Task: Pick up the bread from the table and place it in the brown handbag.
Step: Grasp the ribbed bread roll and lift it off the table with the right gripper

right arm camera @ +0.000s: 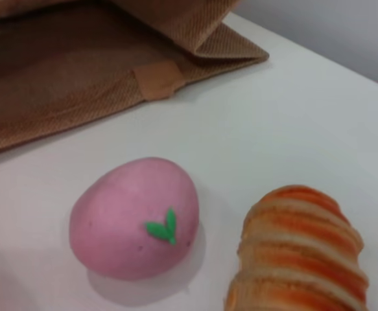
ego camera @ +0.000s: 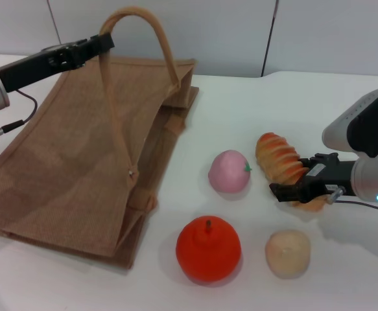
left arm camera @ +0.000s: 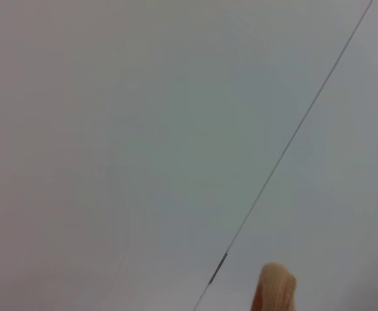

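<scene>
The bread (ego camera: 278,157), an orange and tan ridged loaf, lies on the white table (ego camera: 240,103) right of centre. My right gripper (ego camera: 299,189) is at the loaf's near end, low over it. The right wrist view shows the bread (right arm camera: 299,253) resting on the table. The brown handbag (ego camera: 65,162) lies at the left with its mouth facing the fruits. My left gripper (ego camera: 103,44) is shut on one looped handle (ego camera: 137,13) and holds it raised. A tan bit of that handle (left arm camera: 274,288) shows in the left wrist view.
A pink ball (ego camera: 228,172) with a green leaf sits between the bag and the bread, also seen as the pink ball (right arm camera: 135,217) close to the loaf. A red-orange fruit (ego camera: 208,249) and a beige ball (ego camera: 288,253) lie nearer the front edge.
</scene>
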`<state>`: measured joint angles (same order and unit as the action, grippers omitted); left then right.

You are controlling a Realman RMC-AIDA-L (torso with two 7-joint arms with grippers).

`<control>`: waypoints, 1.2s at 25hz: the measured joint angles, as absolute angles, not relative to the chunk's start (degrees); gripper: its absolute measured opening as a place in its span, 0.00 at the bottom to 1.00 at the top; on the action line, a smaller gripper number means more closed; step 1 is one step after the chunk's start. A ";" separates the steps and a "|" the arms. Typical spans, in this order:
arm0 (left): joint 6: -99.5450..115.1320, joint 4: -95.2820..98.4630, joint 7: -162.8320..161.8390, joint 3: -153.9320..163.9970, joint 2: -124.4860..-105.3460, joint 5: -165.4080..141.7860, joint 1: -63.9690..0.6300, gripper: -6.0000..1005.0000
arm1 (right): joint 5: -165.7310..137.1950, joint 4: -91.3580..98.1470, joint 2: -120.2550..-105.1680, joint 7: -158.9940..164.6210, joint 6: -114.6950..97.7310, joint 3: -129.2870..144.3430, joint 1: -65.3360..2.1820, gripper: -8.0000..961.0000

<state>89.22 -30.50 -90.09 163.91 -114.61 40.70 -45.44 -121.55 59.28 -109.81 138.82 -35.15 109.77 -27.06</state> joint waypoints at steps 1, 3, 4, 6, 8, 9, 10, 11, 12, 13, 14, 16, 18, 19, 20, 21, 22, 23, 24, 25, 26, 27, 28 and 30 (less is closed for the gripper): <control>89.21 -30.50 -90.09 163.91 -114.61 40.69 -45.46 0.13 | -121.57 59.11 -109.86 138.86 -35.18 109.77 -27.22 0.90; 89.21 -30.50 -90.09 163.91 -114.61 40.69 -45.48 0.13 | -121.58 58.97 -109.93 138.93 -35.23 109.77 -27.35 0.89; 89.20 -30.50 -90.09 163.91 -114.61 40.70 -45.48 0.13 | -121.59 58.95 -109.93 138.93 -35.24 109.72 -27.36 0.89; 89.20 -30.50 -90.08 163.91 -114.61 40.69 -45.48 0.13 | -121.61 58.93 -109.96 138.92 -35.27 109.49 -27.37 0.88; 89.22 -30.50 -90.09 163.92 -114.61 40.69 -45.48 0.13 | -121.62 58.90 -110.01 138.92 -35.28 109.23 -27.38 0.88; 89.24 -30.50 -90.09 163.91 -114.61 40.69 -45.47 0.13 | -121.63 58.90 -110.04 138.92 -35.27 109.17 -27.38 0.88; 89.25 -30.50 -90.08 163.91 -114.61 40.70 -45.45 0.13 | -121.64 58.89 -110.05 138.92 -35.27 109.15 -27.38 0.87; 89.25 -30.50 -90.08 163.91 -114.61 40.69 -45.43 0.13 | -121.64 58.89 -110.05 138.92 -35.27 109.15 -27.39 0.87; 89.26 -30.50 -90.09 163.92 -114.61 40.69 -45.40 0.13 | -121.63 58.88 -110.05 138.92 -35.27 109.13 -27.40 0.87; 89.27 -30.50 -90.08 163.91 -114.59 40.69 -45.38 0.13 | -121.61 58.88 -110.05 138.92 -35.27 109.07 -27.40 0.87; 89.28 -30.50 -90.08 163.91 -114.58 40.69 -45.36 0.13 | -121.55 58.88 -110.05 138.93 -35.27 108.93 -27.40 0.85; 89.29 -30.50 -90.09 163.91 -114.56 40.69 -45.27 0.13 | -121.53 59.01 -110.06 138.96 -35.27 108.66 -27.32 0.82; 89.30 -30.50 -90.09 163.91 -114.55 40.69 -45.23 0.13 | -121.65 59.14 -110.14 138.97 -35.28 108.65 -27.29 0.79; 89.30 -30.50 -90.08 163.91 -114.54 40.69 -45.21 0.13 | -121.66 59.13 -110.19 138.97 -35.29 108.64 -27.29 0.77; 89.30 -30.50 -90.08 163.91 -114.54 40.69 -45.20 0.13 | -121.68 59.08 -110.21 138.97 -35.29 108.64 -27.31 0.76; 89.30 -30.49 -90.08 163.92 -114.53 40.69 -45.20 0.13 | -121.70 59.02 -110.21 138.97 -35.29 108.63 -27.34 0.75; 89.30 -30.50 -90.08 163.94 -114.53 40.69 -45.19 0.13 | -121.72 58.97 -110.21 138.97 -35.29 108.63 -27.36 0.75; 89.30 -30.50 -90.09 163.96 -114.52 40.69 -45.18 0.13 | -121.75 58.96 -110.22 138.97 -35.31 108.63 -27.38 0.74; 89.30 -30.50 -90.08 163.98 -114.52 40.69 -45.18 0.13 | -121.77 58.97 -110.22 138.97 -35.34 108.63 -27.39 0.73; 89.30 -30.50 -90.09 164.00 -114.52 40.69 -45.18 0.13 | -121.77 59.01 -110.22 138.97 -35.38 108.63 -27.40 0.71; 89.30 -30.50 -90.08 164.01 -114.52 40.69 -45.17 0.13 | -121.78 59.05 -110.21 138.97 -35.47 108.62 -27.40 0.69; 89.30 -30.50 -90.08 164.01 -114.52 40.69 -45.17 0.13 | -121.77 59.07 -110.21 138.96 -35.63 108.59 -27.41 0.68; 89.30 -30.50 -90.09 164.01 -114.52 40.68 -45.17 0.13 | -121.77 59.06 -110.21 138.96 -35.78 108.52 -27.42 0.67; 89.30 -30.50 -90.11 164.01 -114.52 40.64 -45.18 0.13 | -121.76 58.98 -110.21 138.95 -36.08 108.12 -27.43 0.65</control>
<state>89.30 -30.50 -90.11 164.01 -114.52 40.64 -45.18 -121.76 58.99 -110.21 138.95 -36.08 108.12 -27.43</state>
